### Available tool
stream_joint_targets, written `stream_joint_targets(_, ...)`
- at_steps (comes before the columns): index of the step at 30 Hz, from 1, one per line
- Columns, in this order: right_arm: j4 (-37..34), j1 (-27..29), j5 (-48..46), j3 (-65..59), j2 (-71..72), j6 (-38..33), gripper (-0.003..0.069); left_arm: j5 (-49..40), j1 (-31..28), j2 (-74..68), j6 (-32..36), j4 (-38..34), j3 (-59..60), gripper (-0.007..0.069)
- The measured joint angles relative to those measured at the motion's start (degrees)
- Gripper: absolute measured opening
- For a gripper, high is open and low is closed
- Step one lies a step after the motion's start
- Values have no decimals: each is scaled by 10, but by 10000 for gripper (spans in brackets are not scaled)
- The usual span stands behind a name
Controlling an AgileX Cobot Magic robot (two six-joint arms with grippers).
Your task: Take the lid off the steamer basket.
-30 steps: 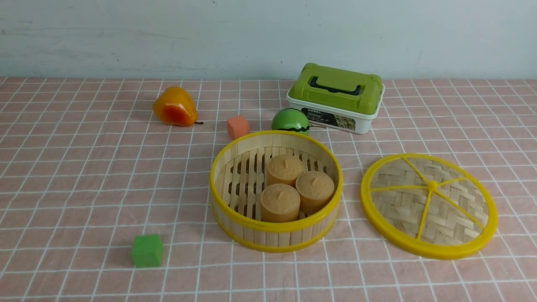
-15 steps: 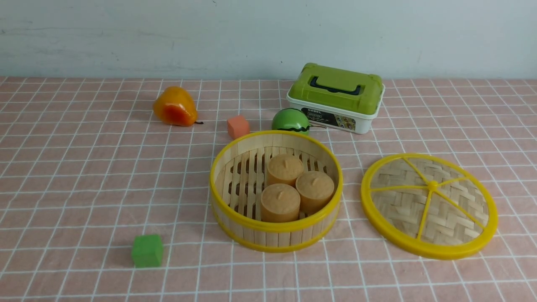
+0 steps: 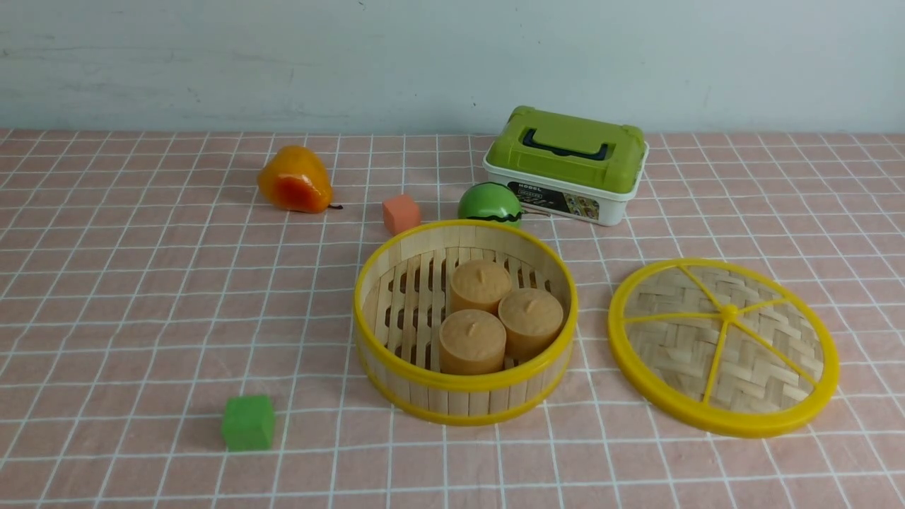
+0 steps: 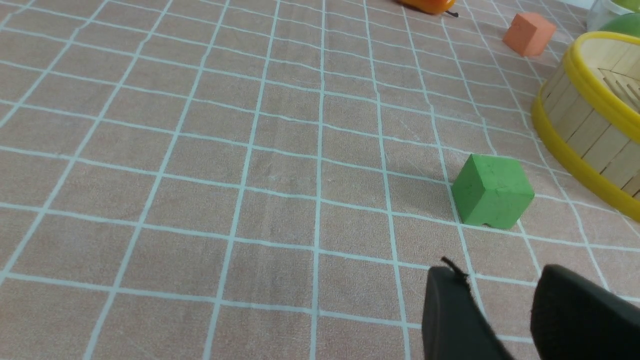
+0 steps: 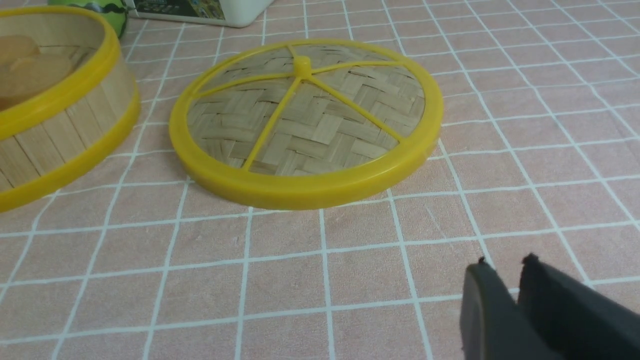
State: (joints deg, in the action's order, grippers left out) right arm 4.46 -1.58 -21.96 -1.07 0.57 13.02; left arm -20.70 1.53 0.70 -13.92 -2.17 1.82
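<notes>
The steamer basket [image 3: 459,403] stands open mid-table, with three tan cylinders [image 3: 472,342] on its slatted floor. The lid [image 3: 722,346] lies flat on the cloth to the basket's right, apart from it. Neither gripper shows in the front view. In the left wrist view my left gripper [image 4: 500,280] is open and empty, low over the cloth near a green cube [image 4: 492,191], with the basket wall [image 4: 590,135] beyond it. In the right wrist view my right gripper [image 5: 506,262] is slightly open and empty, short of the lid [image 5: 310,115].
The green cube [image 3: 247,422] sits front left of the basket. Behind the basket are an orange cube [image 3: 401,213], a green ball [image 3: 489,203] and a white box with a green lid [image 3: 565,166]. An orange pear [image 3: 295,180] lies back left.
</notes>
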Motion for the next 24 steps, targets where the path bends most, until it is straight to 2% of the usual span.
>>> stream_joint_targets(24,0,0,-1,0,0,0,114,0,0,0,0,0,0,239)
